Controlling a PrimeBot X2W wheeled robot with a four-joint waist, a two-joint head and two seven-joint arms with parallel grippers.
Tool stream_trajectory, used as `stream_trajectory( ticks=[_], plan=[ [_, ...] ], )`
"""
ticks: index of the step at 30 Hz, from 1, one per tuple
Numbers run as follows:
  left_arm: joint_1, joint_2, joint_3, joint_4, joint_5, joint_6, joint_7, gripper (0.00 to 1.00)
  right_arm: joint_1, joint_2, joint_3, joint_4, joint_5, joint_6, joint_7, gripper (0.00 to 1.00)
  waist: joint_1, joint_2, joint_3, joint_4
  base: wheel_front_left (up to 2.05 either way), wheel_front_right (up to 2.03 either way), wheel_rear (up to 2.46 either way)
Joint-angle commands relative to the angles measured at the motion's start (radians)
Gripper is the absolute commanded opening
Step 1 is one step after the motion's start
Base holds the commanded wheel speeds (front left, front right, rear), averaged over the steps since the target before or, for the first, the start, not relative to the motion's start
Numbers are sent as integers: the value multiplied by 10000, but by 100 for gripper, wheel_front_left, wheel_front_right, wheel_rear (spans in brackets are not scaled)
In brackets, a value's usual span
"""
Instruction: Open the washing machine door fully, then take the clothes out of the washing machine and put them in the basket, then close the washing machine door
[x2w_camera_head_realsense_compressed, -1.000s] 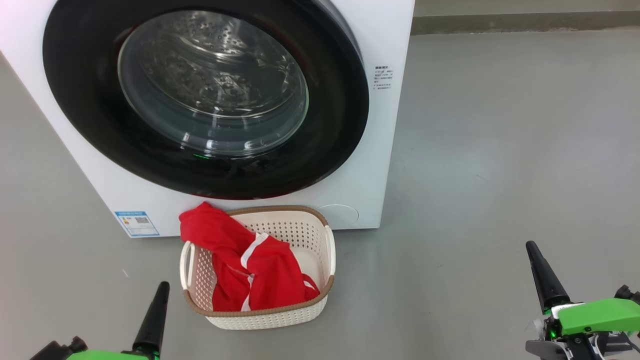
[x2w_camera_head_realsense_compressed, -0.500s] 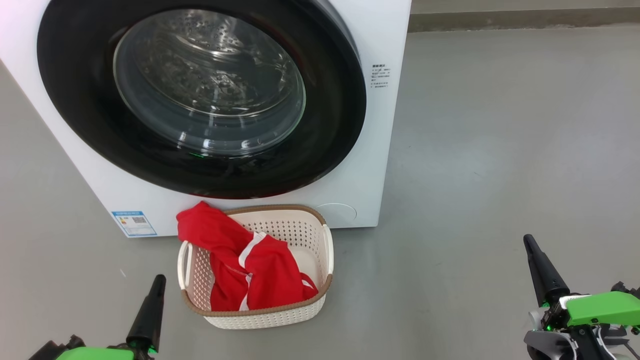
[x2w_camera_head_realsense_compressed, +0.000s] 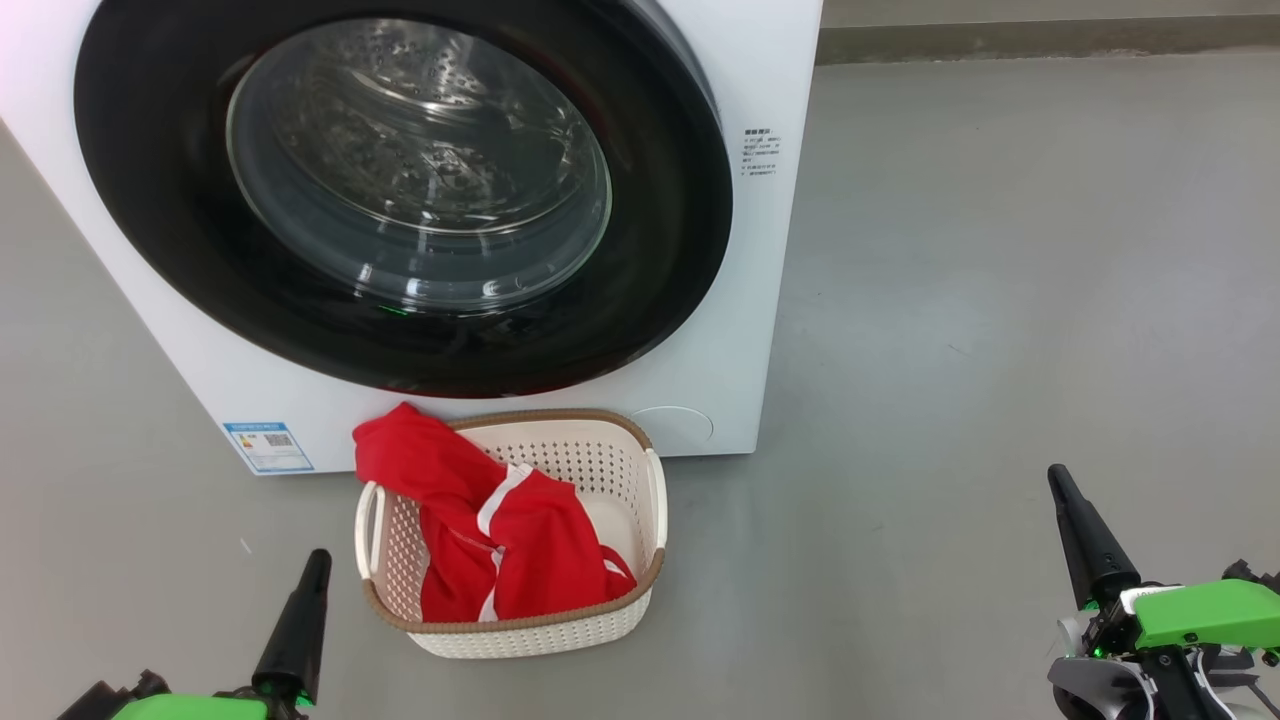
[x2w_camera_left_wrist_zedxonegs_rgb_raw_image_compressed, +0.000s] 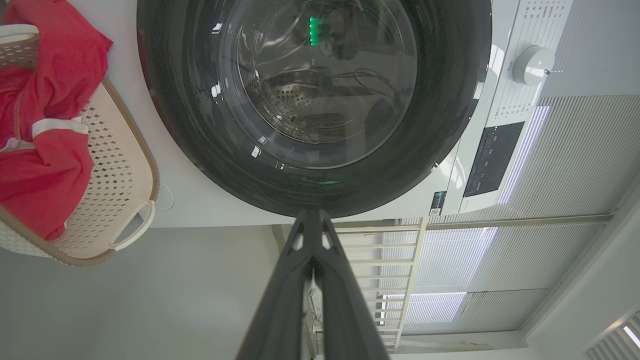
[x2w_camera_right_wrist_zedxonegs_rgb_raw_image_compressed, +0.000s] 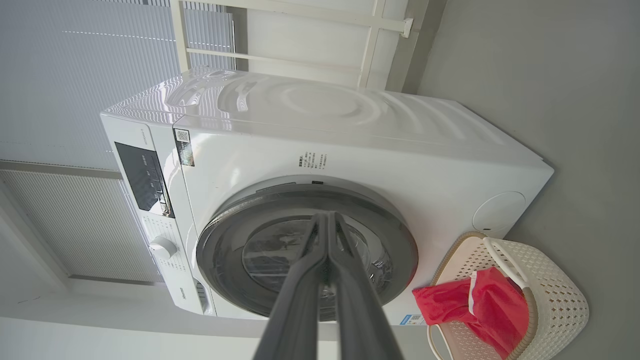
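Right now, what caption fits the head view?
Door shut, red clothes in basket, left end effector and right end effector closed.

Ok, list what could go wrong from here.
1. The clothes drape over the far left corner of the basket. A nudge might tip them onto the floor.
2. The washing machine door looks shut, but the pictures cannot show whether it has latched, so it may swing open.
3. The left gripper, fingers shut, sits close to the basket. A careless forward move could knock it.
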Motion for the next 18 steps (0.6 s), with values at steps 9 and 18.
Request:
stream_trajectory(
  ticks=[9, 18],
  plan=[
    [-396, 87, 357, -205, -66, -71, 34, 0, -419, -169, 155, -255, 38, -6, 59, 0, 0, 0, 0, 1, 0, 0, 0],
    [-396, 87, 357, -205, -67, -71, 34, 0, -419, -169, 155, -255, 38, -6, 59, 0, 0, 0, 0, 1, 0, 0, 0]
  ],
)
